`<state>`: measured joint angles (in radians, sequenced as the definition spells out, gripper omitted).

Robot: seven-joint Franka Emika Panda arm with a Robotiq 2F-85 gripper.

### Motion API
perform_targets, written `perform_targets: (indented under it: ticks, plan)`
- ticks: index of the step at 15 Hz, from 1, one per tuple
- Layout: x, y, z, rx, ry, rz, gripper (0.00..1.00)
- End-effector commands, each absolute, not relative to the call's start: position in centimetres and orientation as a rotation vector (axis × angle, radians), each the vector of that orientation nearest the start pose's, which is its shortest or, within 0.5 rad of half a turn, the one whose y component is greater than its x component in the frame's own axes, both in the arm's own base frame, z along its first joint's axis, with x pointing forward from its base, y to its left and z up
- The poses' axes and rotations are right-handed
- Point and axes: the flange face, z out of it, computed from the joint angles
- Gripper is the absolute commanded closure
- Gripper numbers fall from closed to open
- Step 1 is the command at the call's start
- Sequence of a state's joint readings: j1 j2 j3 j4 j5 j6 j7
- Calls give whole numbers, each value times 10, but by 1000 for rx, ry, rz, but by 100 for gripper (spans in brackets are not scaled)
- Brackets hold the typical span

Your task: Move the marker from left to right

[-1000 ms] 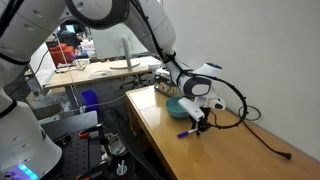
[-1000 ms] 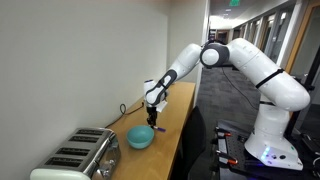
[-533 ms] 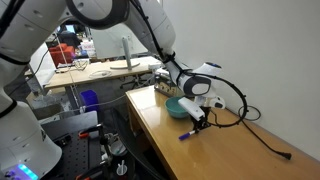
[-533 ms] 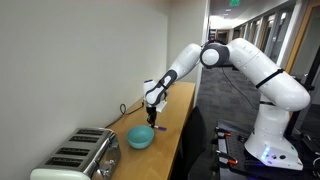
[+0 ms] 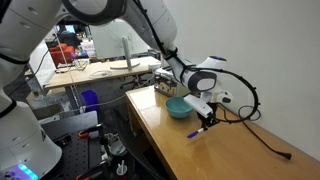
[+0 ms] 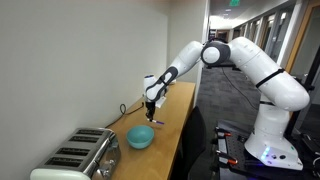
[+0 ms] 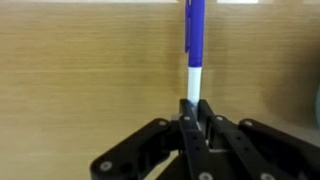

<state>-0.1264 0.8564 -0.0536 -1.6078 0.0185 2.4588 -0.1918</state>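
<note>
The marker (image 7: 195, 45) is a thin blue-purple stick with a white lower part. In the wrist view it stands straight up from between my gripper's (image 7: 195, 108) black fingers, which are shut on its white end. In an exterior view the gripper (image 5: 207, 117) holds the marker (image 5: 199, 130) tilted just above the wooden table, beyond the teal bowl (image 5: 177, 106). In the other exterior view (image 6: 152, 116) the gripper hangs over the table past the bowl (image 6: 140, 138).
A black cable (image 5: 255, 130) loops over the table by the wall. A silver toaster (image 6: 75, 160) stands at the near end. The wooden table's edge (image 5: 150, 125) drops off beside the bowl.
My gripper has moved up a little. It has closed on the marker.
</note>
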Motion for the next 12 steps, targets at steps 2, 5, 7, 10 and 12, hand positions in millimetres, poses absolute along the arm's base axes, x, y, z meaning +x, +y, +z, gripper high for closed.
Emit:
perform_targets:
  ticks: [2,5,7,10,12]
  plan:
    - [691,-148,156,-3180,-55,-57,97]
    - [707,-166,162,-3179,-51,-88,97]
    - [715,-175,160,-3174,-64,-69,97]
    - [723,-183,152,-3142,-237,-20,97]
    - [728,-187,144,-3135,-355,2,97]
